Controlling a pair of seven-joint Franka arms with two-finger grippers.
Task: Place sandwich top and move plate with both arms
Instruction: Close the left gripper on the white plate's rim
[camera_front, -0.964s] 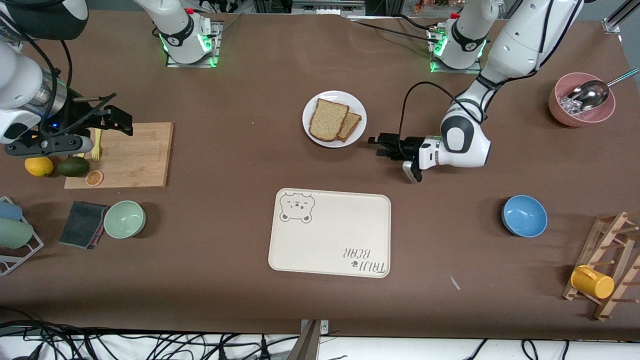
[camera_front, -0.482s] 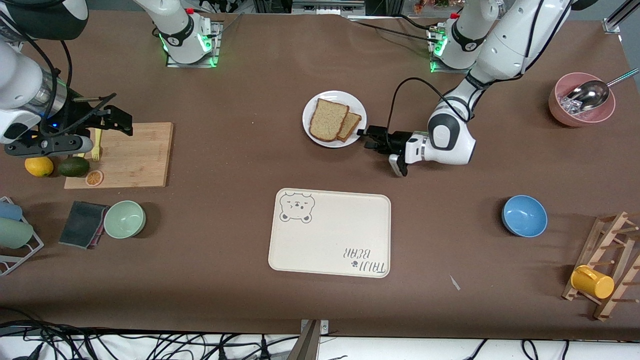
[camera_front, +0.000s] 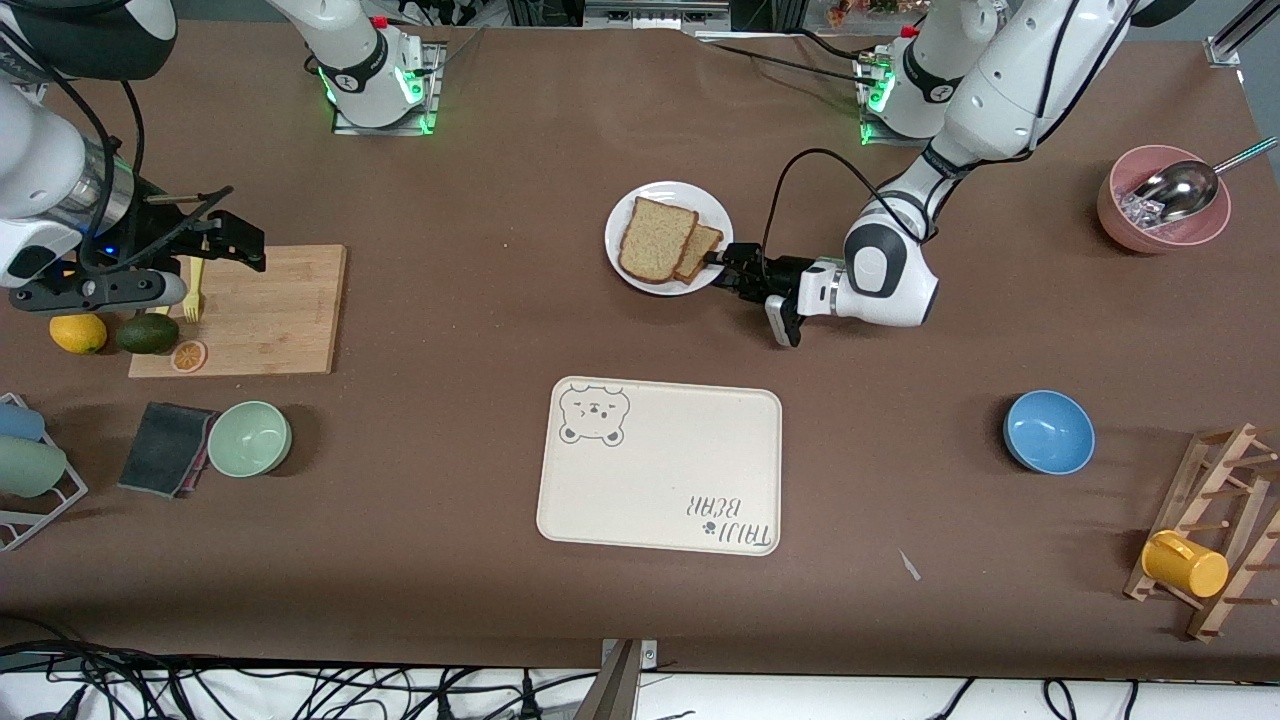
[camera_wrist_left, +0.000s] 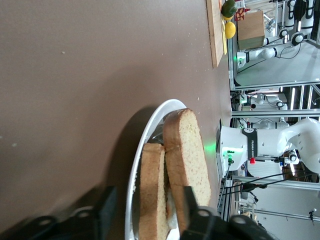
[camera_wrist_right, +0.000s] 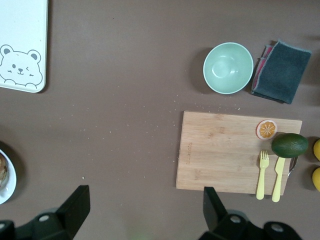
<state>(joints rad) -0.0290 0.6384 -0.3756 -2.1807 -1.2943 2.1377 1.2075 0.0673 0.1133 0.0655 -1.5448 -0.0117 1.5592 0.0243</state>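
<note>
The white plate (camera_front: 625, 265) sits mid-table with the sandwich top (camera_front: 655, 238), a large tan slice, leaning over a smaller, darker slice (camera_front: 702, 252). My left gripper (camera_front: 722, 262) lies low at the plate's rim on the left arm's side. In the left wrist view its jaws (camera_wrist_left: 147, 202) straddle the plate rim (camera_wrist_left: 150, 120) and the edges of the sandwich top (camera_wrist_left: 192, 155) and smaller slice (camera_wrist_left: 152, 190), with a gap still showing on the table side. My right gripper (camera_front: 235, 240) waits open over the cutting board's edge, nothing between its fingers (camera_wrist_right: 75, 205).
A cream bear-print tray (camera_front: 660, 465) lies nearer the camera than the plate. A blue bowl (camera_front: 1048, 432), a pink bowl with a scoop (camera_front: 1163, 212) and a rack with a yellow cup (camera_front: 1185, 563) stand toward the left arm's end. A cutting board (camera_front: 260, 310) and green bowl (camera_front: 249, 438) are toward the right arm's end.
My left gripper has slid toward the plate until its jaws reach over the rim, and they have narrowed. The right arm has not moved.
</note>
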